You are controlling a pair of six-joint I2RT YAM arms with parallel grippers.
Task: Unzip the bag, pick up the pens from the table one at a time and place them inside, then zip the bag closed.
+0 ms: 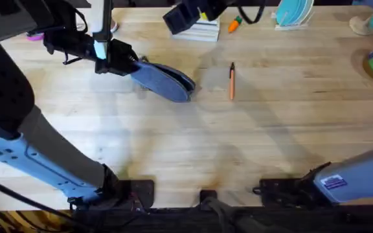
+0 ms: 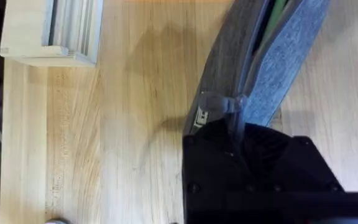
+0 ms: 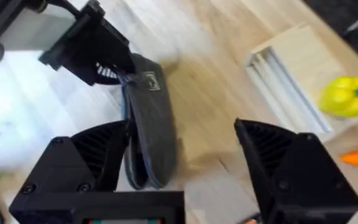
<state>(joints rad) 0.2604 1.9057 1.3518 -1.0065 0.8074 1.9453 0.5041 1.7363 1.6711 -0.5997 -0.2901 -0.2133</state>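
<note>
Grey-blue pencil pouch (image 1: 166, 80) lies on wooden table (image 1: 251, 136), left of centre, zipper partly open. Left gripper (image 1: 127, 65) clamped on pouch's end by metal zipper pull (image 2: 219, 102). Right gripper (image 3: 179, 158) above pouch, fingers spread wide, holding nothing. Orange pen (image 1: 232, 81) lies on table just right of pouch, apart from it.

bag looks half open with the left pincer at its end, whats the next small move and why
Probably lower the open right pincer toward the bag's open edge. The bag already gapes along its zipper, the left pincer is shut on its end, and the pen lies alone on the table.
</note>
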